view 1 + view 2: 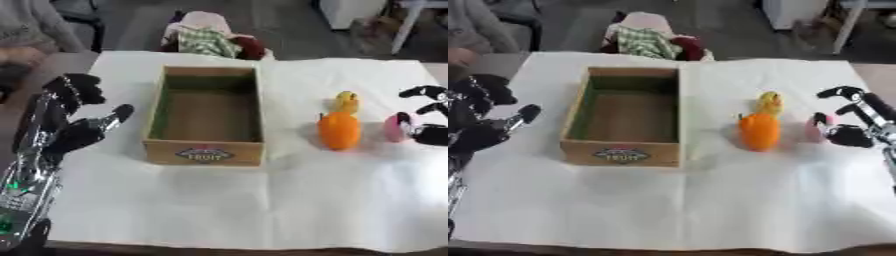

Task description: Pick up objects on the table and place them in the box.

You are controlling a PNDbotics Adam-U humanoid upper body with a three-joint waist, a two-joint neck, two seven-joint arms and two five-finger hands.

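An open wooden box (206, 150) stands on the white cloth, left of centre, with nothing visible inside. To its right an orange pepper-shaped thing (339, 131) stands upright, and a small yellow thing (347, 101) sits just behind it. A pink thing (395, 127) lies right of the orange one. My right hand (852, 122) is at the pink thing, thumb against its side and fingers spread above it. My left hand (74, 117) hovers left of the box, fingers relaxed and holding nothing.
A white cloth (262, 210) covers the table, with bare room in front of the box. A bundle of checked and red fabric (210, 40) lies beyond the table's far edge. A person's sleeve (26, 30) shows at the far left.
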